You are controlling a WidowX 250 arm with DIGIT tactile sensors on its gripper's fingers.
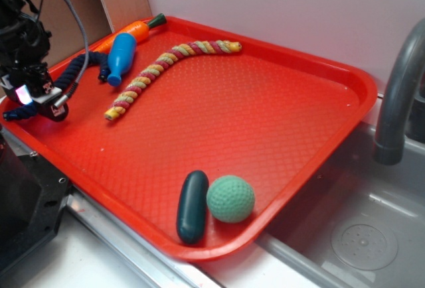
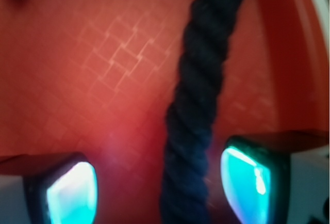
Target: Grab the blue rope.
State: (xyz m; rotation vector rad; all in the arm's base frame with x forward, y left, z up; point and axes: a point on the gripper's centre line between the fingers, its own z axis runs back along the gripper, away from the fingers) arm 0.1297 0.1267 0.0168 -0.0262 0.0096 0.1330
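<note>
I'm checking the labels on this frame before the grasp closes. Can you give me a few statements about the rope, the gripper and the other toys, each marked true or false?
1. The blue rope runs between the gripper's two fingers, which stand apart on either side of it. True.
2. The striped rope lies on top of the blue rope. False: the two are apart, with the light blue bowling pin between them.
3. The green ball sits beside the dark green oblong toy near the tray's front edge. True.
4. The gripper hovers over the middle of the red tray. False: it is at the tray's left edge.
5. The carrot toy lies at the tray's far corner. True.
</note>
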